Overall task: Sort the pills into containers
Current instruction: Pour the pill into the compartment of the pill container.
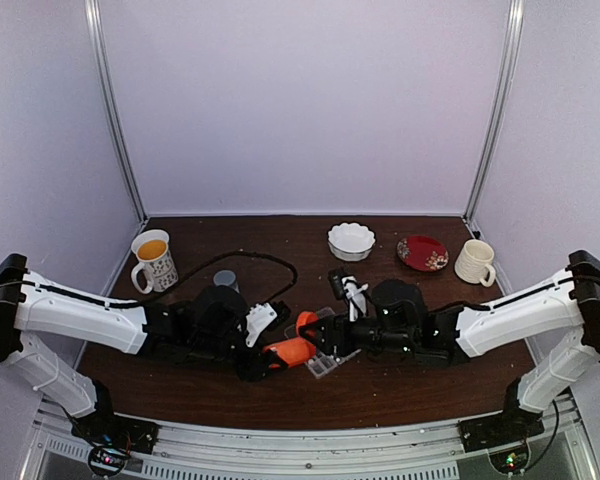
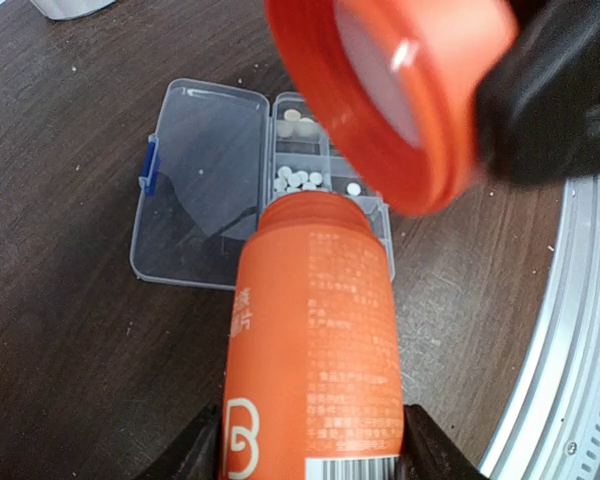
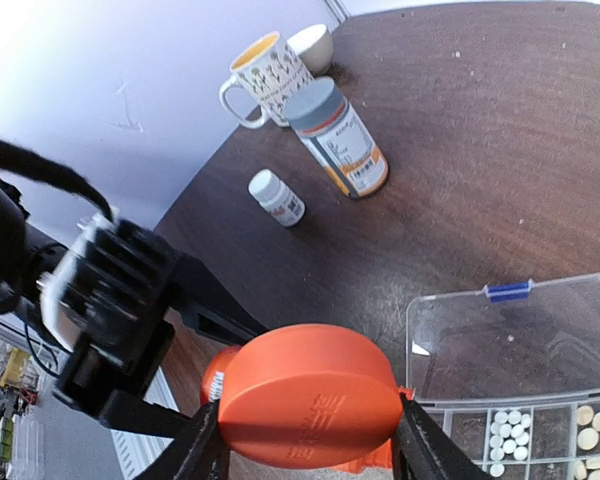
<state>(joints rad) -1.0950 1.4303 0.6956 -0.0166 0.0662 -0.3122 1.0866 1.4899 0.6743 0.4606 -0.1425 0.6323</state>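
Orange bottle, orange cap, white pills, clear organizer.

Two mugs, folks: patterned mug, cream mug. Two bowls, one plate, one box. One orange bottle, one orange cap. And two small bottles: grey-capped bottle, white bottle.

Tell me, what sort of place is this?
Likely a robot test booth: plain white panels wall in a dark table, two arms bolted at its edge, mugs and a pill box laid out.

orange bottle — barcode, small print illegible
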